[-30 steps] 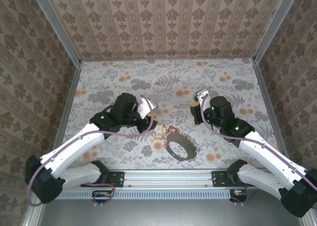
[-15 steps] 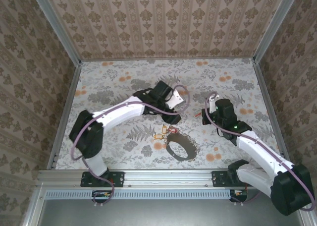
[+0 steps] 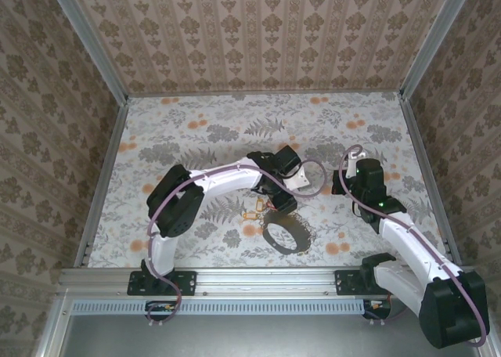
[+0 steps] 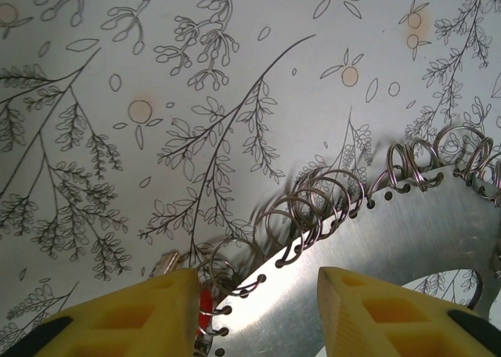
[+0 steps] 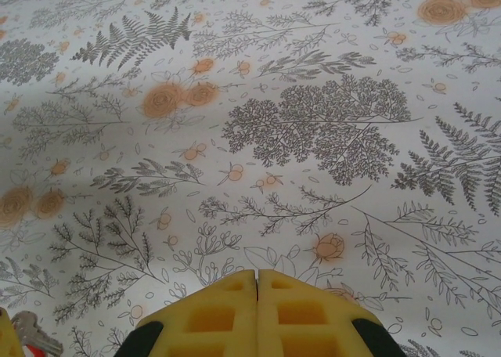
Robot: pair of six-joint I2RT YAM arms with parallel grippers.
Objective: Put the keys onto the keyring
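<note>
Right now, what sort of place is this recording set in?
Probably a purpose-built robot test booth, not a real room: patterned panels held in an aluminium frame, a floral-covered tabletop, and a robot mounting rail along the near edge.

Your table (image 3: 196, 122): floral-print top. Item one: keyring (image 3: 268, 234), lying flat toward the table's 6 o'clock. Item two: keys (image 3: 250, 215), just beside the ring at its 10 o'clock.
</note>
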